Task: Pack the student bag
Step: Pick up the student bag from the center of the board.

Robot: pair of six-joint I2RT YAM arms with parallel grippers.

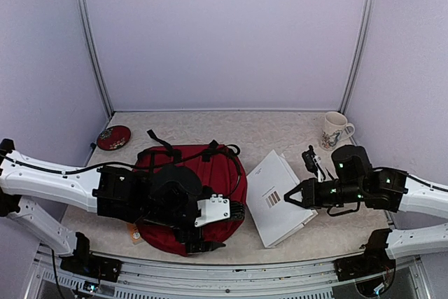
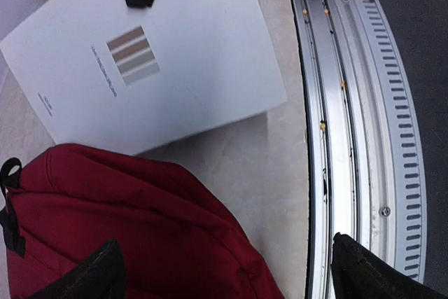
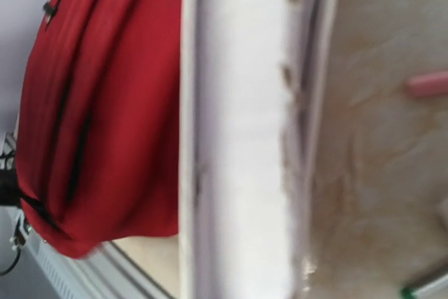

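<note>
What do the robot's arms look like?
The left arm and right arm are white tubes with chunky black joints. A thin black cable runs along the left one; tiny green lights dot the right. The left end effector and right end effector have black fingers.

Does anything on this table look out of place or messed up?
Nothing spilled or damaged. The white book is held tilted above the table in the right gripper, beside the red backpack, not in it. The mug stands upright.
</note>
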